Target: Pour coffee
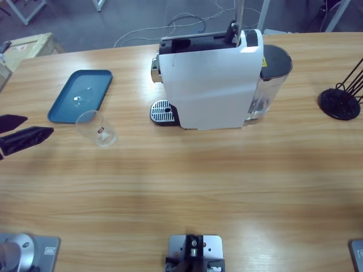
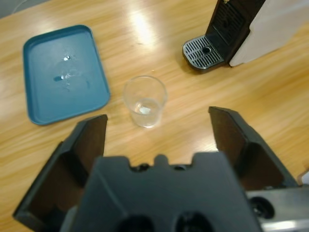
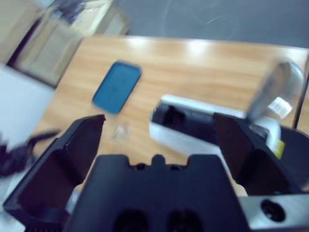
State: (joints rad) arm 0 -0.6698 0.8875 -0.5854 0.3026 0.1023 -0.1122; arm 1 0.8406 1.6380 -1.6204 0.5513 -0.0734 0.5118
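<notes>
- The white coffee machine stands at the table's far middle.
- A blue tray lies left of it.
- The left gripper, jaws wide apart and empty, faces the clear cup, apart from it.
- The right gripper, spread open and empty, is held up at the table's near side, facing the machine from a distance.
- No coffee can be made out in the cup.

Bench: long, light wood with lengthwise grain; far edge curves away at upper right.
Floor: grey-blue, visible beyond the bench's far edge.
Cables: pale, looping across the floor behind the bench.
Furniture: white frame legs at upper left; a pale wooden crate by the bench's left end.
Light: bright overhead glare on the bench top.
</notes>
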